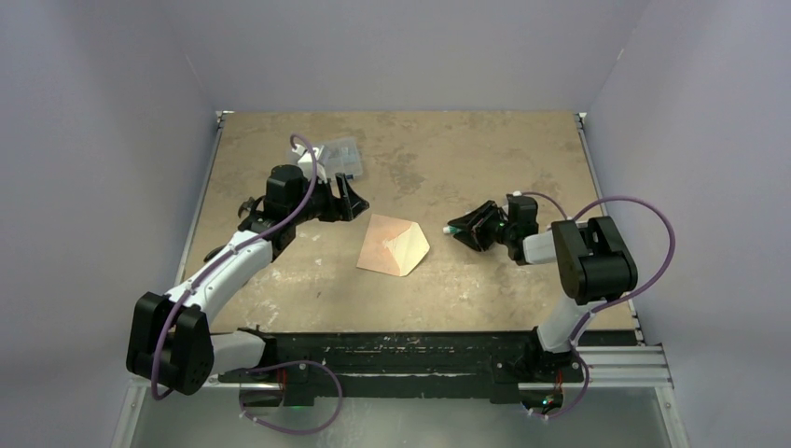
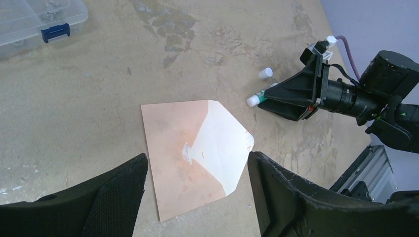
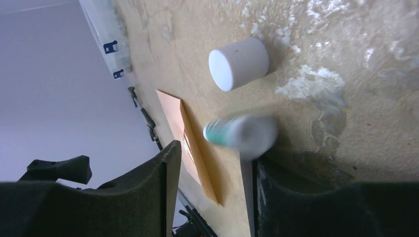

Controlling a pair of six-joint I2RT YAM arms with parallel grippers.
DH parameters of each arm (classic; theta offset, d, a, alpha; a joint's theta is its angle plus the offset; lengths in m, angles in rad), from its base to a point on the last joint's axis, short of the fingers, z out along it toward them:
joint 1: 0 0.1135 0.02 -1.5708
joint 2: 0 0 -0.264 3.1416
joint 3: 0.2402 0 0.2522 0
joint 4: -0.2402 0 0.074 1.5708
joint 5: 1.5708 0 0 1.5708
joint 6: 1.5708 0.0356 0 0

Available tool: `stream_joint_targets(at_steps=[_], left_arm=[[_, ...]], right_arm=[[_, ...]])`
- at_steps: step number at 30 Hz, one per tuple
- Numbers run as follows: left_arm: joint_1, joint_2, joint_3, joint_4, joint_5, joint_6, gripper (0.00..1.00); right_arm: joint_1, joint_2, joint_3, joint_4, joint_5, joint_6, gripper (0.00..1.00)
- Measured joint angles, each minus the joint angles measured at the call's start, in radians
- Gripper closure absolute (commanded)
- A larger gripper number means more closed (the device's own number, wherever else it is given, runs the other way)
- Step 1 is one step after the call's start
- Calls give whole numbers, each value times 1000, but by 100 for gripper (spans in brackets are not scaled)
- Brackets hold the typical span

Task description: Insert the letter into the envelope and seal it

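With its cream flap lying open, the envelope [image 2: 197,158] rests flat just ahead of and below the left gripper [image 1: 350,199], which hangs wide open and empty, probably ready to pin or fold it. No separate letter shows; it may be inside. Near the flap's point, the right gripper [image 1: 464,229] has a glue stick [image 3: 242,134] between its fingers, but blur hides whether they clamp it. Its cap [image 3: 238,63] lies loose beside. Mottled tan tabletop [image 1: 448,159], lilac walls.
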Motion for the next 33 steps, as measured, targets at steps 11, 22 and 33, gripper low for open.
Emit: stream_joint_targets(at_steps=[11,22,33], left_arm=[[0,0,0,-1,-4,0,27],[0,0,0,-6,-3,-15,40],[-129,148,-39,51,-12,-104,66]], right_arm=[[0,-10,-5,-21,30,10,63],[0,-98,21,-142,102,-96,73],[63,-183,34,-240,142,-263,80]])
